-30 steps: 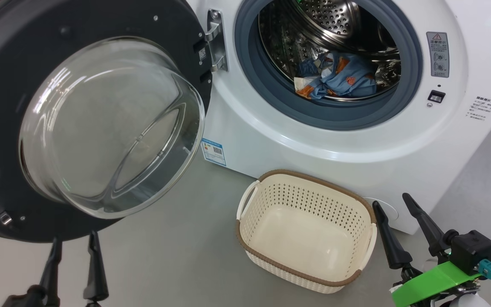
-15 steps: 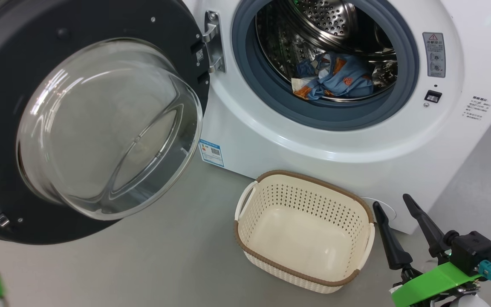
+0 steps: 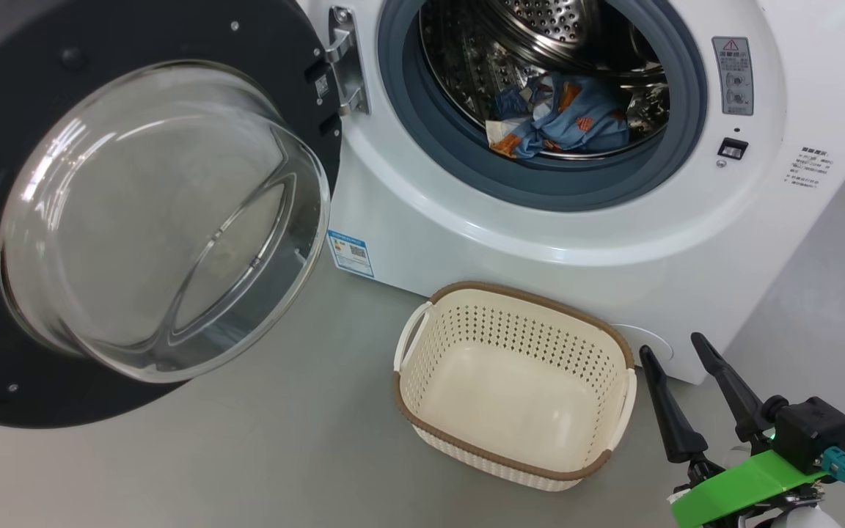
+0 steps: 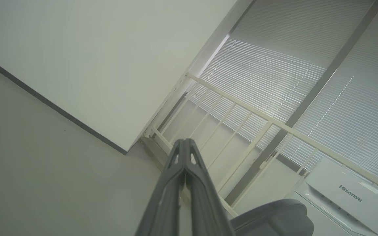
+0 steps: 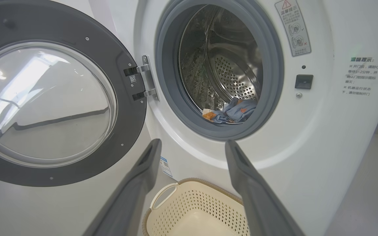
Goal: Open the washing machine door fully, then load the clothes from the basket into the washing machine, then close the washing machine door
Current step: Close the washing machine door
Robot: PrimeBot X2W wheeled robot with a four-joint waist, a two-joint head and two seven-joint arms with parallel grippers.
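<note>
Nearest, at the right, the right gripper [image 3: 670, 345] hung just beside the basket's right end, its two long dark fingers spread wide with nothing between them. The left gripper [image 4: 185, 142] had its fingers pressed flat together on nothing, aimed toward a pale wall and slatted blinds rather than the machine. On the smooth grey floor [image 3: 283, 455] the basket [image 3: 518, 330] sat empty: a rounded cream tub of stiff perforated plastic with a woven-looking brown rim and loop handles. To its left the washing machine door [image 3: 136, 37] stood swung wide on a metal hinge [image 3: 345, 66], a glossy black ring around a deep, bulging bowl of clear glass [image 3: 158, 220]. Behind the basket rose the washing machine [image 3: 540, 242], smooth and white, with a soft grey rubber gasket [image 3: 540, 187] framing the dimpled steel drum [image 3: 562, 22]. Farthest in, the clothes [image 3: 569, 121] lay crumpled on the drum's floor, limp blue cloth with orange print. By my reckoning opening and loading were done; only shutting the door was left, a long push on a wide, slick panel
</note>
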